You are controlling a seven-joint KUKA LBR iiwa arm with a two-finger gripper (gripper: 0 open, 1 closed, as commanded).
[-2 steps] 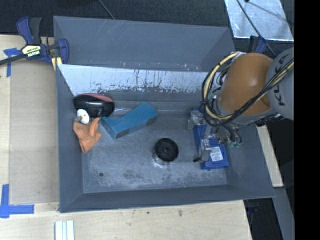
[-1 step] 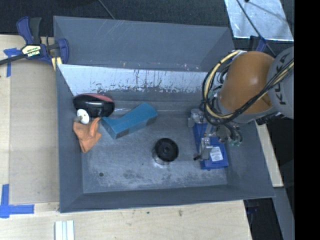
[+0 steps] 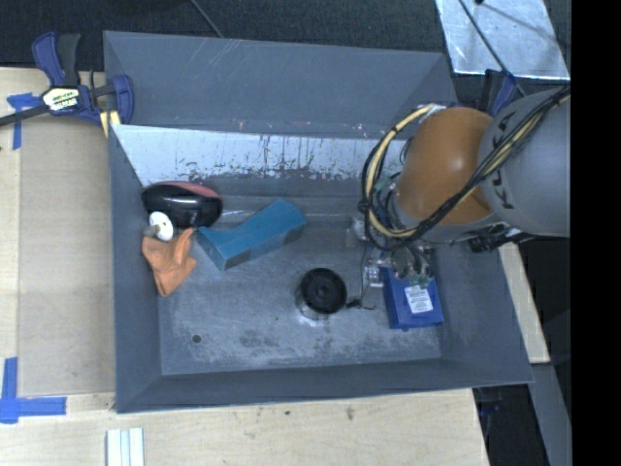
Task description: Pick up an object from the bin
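Your pincer [image 3: 393,278] hangs low at the right of the bin, and you cannot tell whether it is open or closed. From the left you have a black-and-red mouse-shaped thing [image 3: 182,202], a small white ball [image 3: 160,227] on a crumpled orange cloth [image 3: 167,262], then a blue foam block [image 3: 250,233] lying aslant, all well apart from the pincer. A black round cap [image 3: 322,290] lies just left of it. A small blue box [image 3: 412,304] with a white label lies right under it, near the right wall, and is your likely pick. The risk is that the box lies flat, so a closing grip may skate over it, shove it against the slope, or nudge the cap. The grey metal bin [image 3: 291,357] has a scuffed, bare floor, roomy in the middle and tight at the right.
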